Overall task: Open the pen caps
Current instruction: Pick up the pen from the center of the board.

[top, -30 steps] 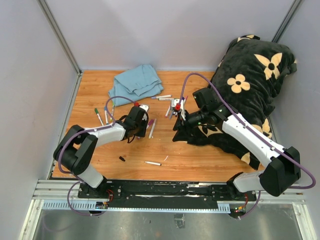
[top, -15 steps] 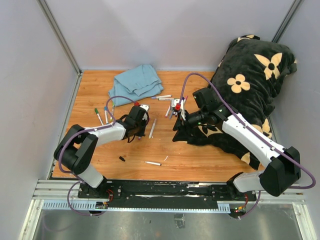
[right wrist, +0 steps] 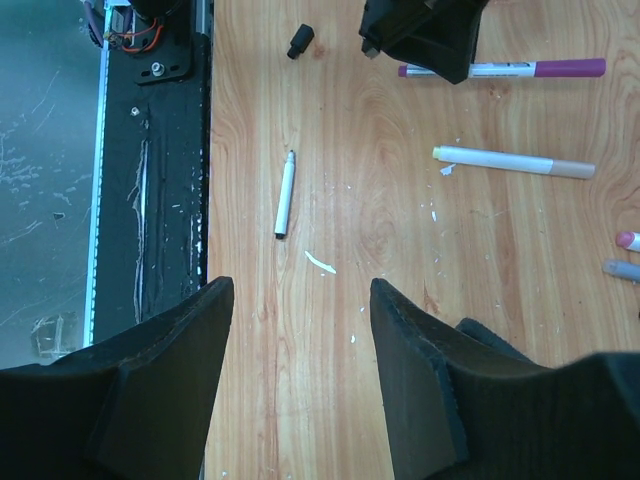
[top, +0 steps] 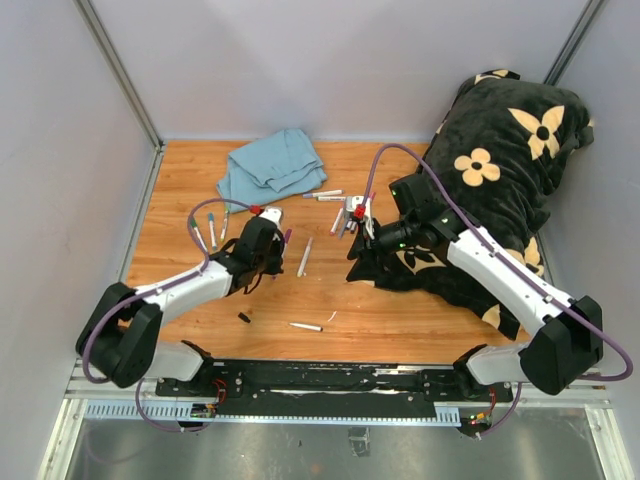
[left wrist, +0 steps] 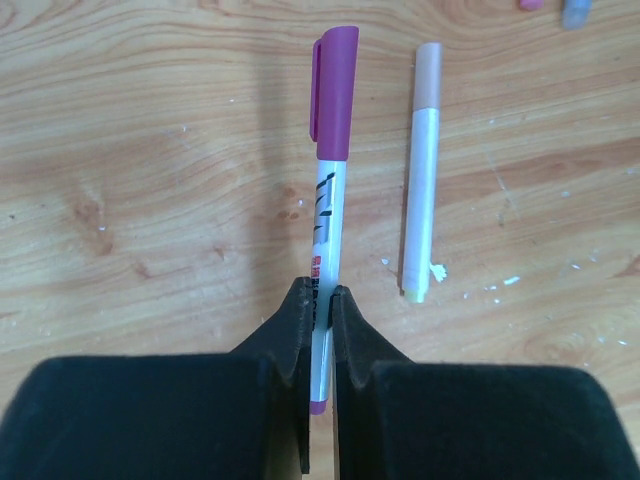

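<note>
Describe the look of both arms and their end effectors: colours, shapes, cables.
The left arm and right arm have white links between bulky black joints. A thin purple cable loops along each. The left end effector and right end effector each carry two matte black fingers, broad at the base and tapering to blunt tips.

Left wrist view: purple-capped marker (left wrist: 331,190), lower barrel held between the fingers of the left gripper (left wrist: 318,296), still visible down to its tail tip. A pink end (left wrist: 530,3) and a grey-blue end (left wrist: 576,10) are cut off by the picture's top edge; cap or marker, cannot tell. The right wrist view cuts the same pair at its right edge.

Small black piece (right wrist: 300,41) by the table's (top: 180,200) near edge: a marker cap.

Top view: the pillow (top: 500,150) hides the table's right edge.
</note>
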Controlling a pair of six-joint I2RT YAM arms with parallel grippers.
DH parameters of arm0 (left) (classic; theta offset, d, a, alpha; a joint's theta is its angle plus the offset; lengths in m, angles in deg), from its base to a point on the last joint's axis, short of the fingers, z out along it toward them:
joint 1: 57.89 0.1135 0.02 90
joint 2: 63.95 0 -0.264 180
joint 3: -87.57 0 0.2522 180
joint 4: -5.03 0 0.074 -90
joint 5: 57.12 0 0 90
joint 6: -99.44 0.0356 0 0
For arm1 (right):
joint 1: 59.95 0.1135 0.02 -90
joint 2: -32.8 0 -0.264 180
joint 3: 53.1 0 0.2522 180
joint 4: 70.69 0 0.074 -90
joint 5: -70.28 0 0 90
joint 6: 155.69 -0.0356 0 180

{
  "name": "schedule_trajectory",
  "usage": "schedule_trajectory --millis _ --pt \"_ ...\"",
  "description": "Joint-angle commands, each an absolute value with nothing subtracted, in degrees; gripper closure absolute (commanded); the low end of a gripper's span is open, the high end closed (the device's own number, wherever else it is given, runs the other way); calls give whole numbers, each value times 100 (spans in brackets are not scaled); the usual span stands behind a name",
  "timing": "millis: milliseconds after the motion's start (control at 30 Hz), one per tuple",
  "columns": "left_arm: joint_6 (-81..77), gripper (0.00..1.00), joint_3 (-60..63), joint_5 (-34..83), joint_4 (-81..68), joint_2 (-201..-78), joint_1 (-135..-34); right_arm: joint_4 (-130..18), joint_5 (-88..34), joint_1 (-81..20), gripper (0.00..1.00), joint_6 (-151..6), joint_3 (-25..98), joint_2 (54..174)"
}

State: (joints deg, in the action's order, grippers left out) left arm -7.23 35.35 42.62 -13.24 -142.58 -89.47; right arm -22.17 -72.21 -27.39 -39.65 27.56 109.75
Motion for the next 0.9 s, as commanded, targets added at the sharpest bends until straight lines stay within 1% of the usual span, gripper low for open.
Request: schedule_trajectory --millis 0,433,667,800,867 --pt "-1105 100 3976 4175 -862 -13607 -8901 -2177 -7409 -2814 41 -3789 2643 10812" --pt "-1993 100 5117 2868 458 -12220 -8901 -2184 -7644 -2813 41 -3469 2523 10674" --pt "-2885 100 5831 1920 1865 -11684 -8901 -2374 -7753 -2816 41 -3359 2367 10553" --pt "-3310 100 6155 1657 2556 -11512 -8901 -2722 -7827 -2805 36 -3293 2104 10337" --pt "-3509 100 6314 1591 2876 -11456 -8905 -2890 -7935 -2811 36 -3246 1958 10190"
